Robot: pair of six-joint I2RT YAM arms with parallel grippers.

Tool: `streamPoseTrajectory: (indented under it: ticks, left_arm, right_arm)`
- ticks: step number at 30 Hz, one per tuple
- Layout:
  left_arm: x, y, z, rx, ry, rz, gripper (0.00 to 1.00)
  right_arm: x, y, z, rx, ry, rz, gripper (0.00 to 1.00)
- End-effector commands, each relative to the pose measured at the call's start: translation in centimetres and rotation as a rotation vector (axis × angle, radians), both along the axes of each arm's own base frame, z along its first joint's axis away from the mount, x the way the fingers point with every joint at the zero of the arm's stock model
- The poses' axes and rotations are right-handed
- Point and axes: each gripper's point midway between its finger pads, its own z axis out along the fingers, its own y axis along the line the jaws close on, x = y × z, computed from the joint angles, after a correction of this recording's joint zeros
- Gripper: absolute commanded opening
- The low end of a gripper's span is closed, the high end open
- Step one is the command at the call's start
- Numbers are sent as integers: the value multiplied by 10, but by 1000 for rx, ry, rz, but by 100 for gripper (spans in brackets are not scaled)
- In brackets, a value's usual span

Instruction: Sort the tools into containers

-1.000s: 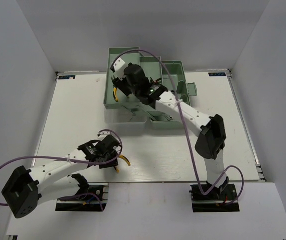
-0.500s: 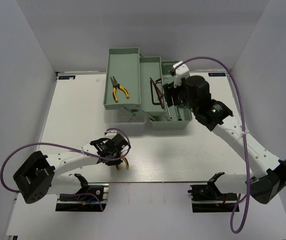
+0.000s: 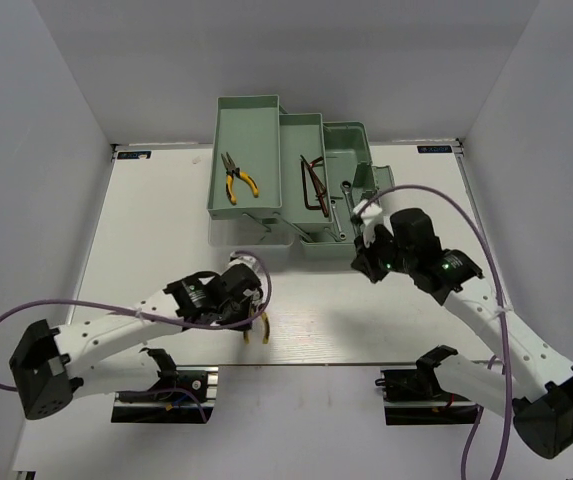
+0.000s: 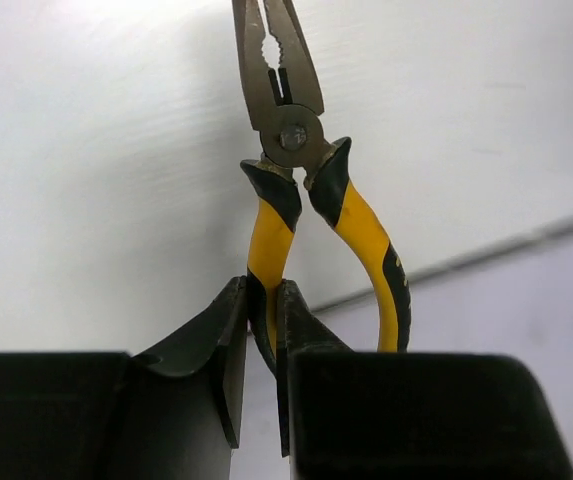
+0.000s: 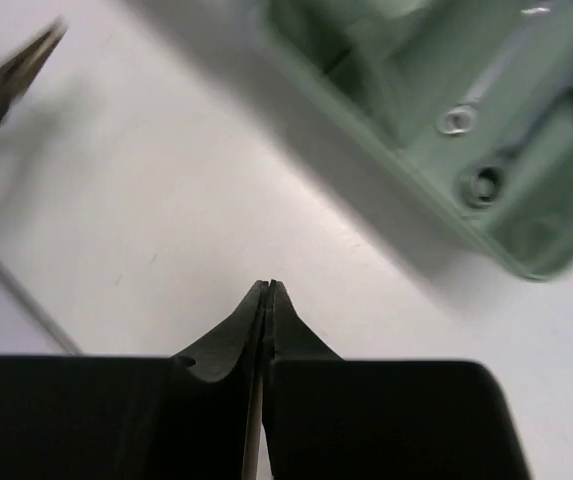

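Standing at far side of table (image 3: 146,220): pale green toolbox (image 3: 328,243), fanned open. Right gripper (image 5: 267,290) pressed together, empty, over table just before toolbox. Left gripper (image 4: 261,300) clamped on one handle of yellow-handled pliers (image 4: 291,140) near front table edge. Second pliers (image 3: 237,178) lies in left tray (image 3: 256,135); wrenches (image 3: 343,212) in base (image 3: 348,145); hex keys (image 3: 314,190) in middle tray (image 3: 301,135).

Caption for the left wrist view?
Left gripper clamped on one yellow handle of the pliers over the white table.
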Motion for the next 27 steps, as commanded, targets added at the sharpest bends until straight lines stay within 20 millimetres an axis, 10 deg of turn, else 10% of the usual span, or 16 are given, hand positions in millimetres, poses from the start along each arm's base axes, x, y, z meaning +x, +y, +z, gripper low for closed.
streamPoseTrajectory:
  ticks: [1, 8, 18, 22, 27]
  left_arm:
    - [11, -46, 79, -219, -178, -252, 0]
    - [66, -69, 211, -386, -597, -204, 0]
    - [170, -42, 326, -241, -978, 163, 0]
    - [205, -26, 351, -165, -1026, 275, 0]
    - [268, -26, 324, 41, -956, 289, 0]
  right_arm:
    - [-64, 23, -22, 68, 82, 433, 0]
    - [-74, 19, -44, 39, 93, 507, 0]
    - [-65, 7, -48, 16, 46, 445, 0]
    - [-63, 6, -49, 21, 50, 436, 0]
    - [-57, 0, -47, 20, 37, 395, 0]
